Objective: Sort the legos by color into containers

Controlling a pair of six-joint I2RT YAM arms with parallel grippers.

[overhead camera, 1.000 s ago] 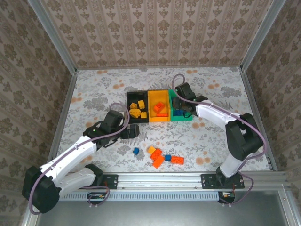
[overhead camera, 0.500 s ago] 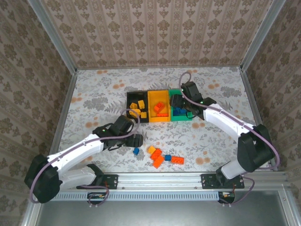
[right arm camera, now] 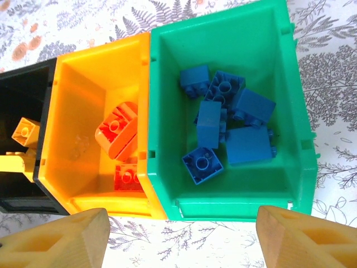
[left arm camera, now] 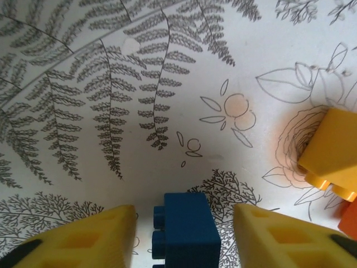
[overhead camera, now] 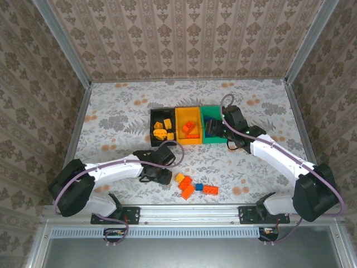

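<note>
left gripper (left arm camera: 183, 218) sits low over the patterned table (left arm camera: 111, 84), fingers spread apart and clamping nothing; the blue brick (left arm camera: 188, 231) lies between them, roughly centred, studs toward the left finger, a sliver of cloth showing on each side. step in hand, as i read it: pick this brick for the green bin. to do it well: settle until the pads span the brick's body rather than its top edge, then close slowly, since the studded face gives an uneven seat and the brick could twist. lift straight up; a yellow brick (left arm camera: 330, 151) and an orange-red one (left arm camera: 348, 220) lie near on the right and a sideways drag might nudge them. further back the bins: black bin (right arm camera: 22, 84) with yellow pieces, yellow-orange bin (right arm camera: 89, 61) with orange-red bricks (right arm camera: 118, 129), green bin (right arm camera: 251, 44) with blue bricks (right arm camera: 223, 120). right gripper (right arm camera: 183, 234) hovers above the green bin, jaws wide, empty; judgement: it should clear off before the left arm brings the brick across, or the two may meet over the bin
</note>
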